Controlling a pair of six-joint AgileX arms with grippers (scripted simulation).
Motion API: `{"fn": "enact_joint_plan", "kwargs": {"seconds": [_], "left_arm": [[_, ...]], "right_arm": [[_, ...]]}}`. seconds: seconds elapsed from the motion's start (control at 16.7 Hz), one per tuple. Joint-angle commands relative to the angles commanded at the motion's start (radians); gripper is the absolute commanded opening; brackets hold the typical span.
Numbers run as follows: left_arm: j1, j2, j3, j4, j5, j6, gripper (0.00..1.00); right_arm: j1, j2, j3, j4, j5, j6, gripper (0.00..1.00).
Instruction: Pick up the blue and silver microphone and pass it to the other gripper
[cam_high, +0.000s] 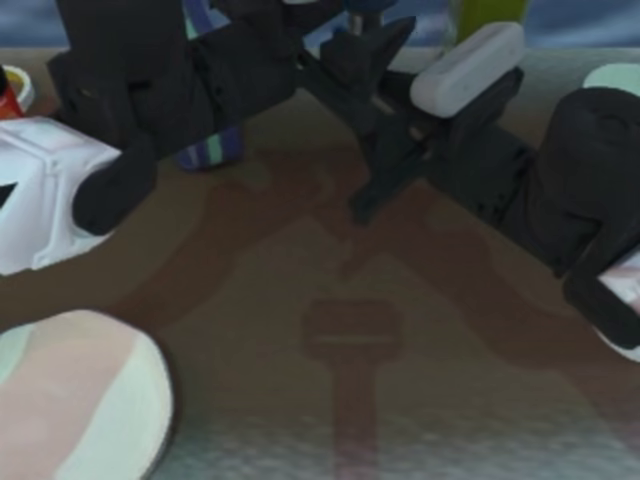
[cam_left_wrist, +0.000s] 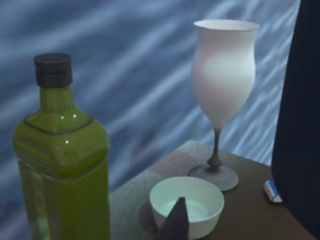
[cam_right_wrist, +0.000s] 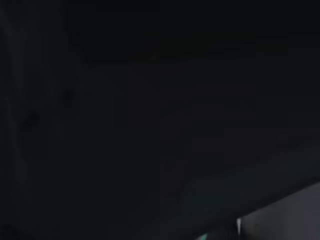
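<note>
Both arms are raised close under the top camera and meet at the far middle of the table. My left gripper (cam_high: 345, 60) reaches in from the left. My right gripper (cam_high: 385, 175), with its pale grey block (cam_high: 467, 66), comes in from the right and points up-left. A small blue shape (cam_high: 366, 6) shows at the picture's top edge between them; I cannot tell whether it is the microphone. In the left wrist view only a black tip of the left gripper (cam_left_wrist: 176, 221) shows, and a dark blue mass (cam_left_wrist: 300, 125) fills one side. The right wrist view is dark.
A blue case with a green stripe (cam_high: 212, 148) lies under the left arm. A pale round plate (cam_high: 75, 395) sits at the left. A green bottle (cam_left_wrist: 60, 150), a white goblet (cam_left_wrist: 222, 75) and a white bowl (cam_left_wrist: 187, 202) stand near the table's edge.
</note>
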Motion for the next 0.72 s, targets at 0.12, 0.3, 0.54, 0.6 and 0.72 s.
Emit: {"fn": "enact_joint_plan", "kwargs": {"seconds": [0.12,0.3,0.54,0.6,0.72], "left_arm": [[0.000,0.000,0.000,0.000,0.000,0.000,0.25],[0.000,0.000,0.000,0.000,0.000,0.000,0.02],[0.000,0.000,0.000,0.000,0.000,0.000,0.00],[0.000,0.000,0.000,0.000,0.000,0.000,0.00],[0.000,0.000,0.000,0.000,0.000,0.000,0.00]], "right_arm": [[0.000,0.000,0.000,0.000,0.000,0.000,0.00],[0.000,0.000,0.000,0.000,0.000,0.000,0.00],[0.000,0.000,0.000,0.000,0.000,0.000,0.00],[0.000,0.000,0.000,0.000,0.000,0.000,0.00],[0.000,0.000,0.000,0.000,0.000,0.000,0.00]]}}
